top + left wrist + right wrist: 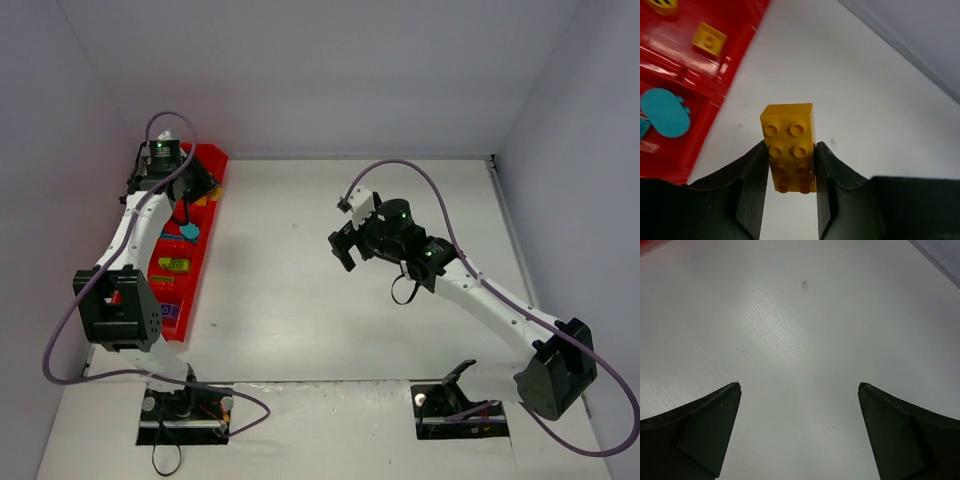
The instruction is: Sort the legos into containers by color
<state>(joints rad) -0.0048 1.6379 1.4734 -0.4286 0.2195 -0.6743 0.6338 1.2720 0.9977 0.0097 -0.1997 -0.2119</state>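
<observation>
White surface (333, 266) carries the long red tray (212, 170) at its left side. I see the right jaws wide open above the surface, holding nothing. The left jaws are closed on a yellow brick (790, 145), gripping its two long sides, near the tray's far end.

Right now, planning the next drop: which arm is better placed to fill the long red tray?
Left: the left gripper holds a yellow rectangular plastic brick beside the long red plastic tray; the right gripper is open, empty, farther away.
</observation>
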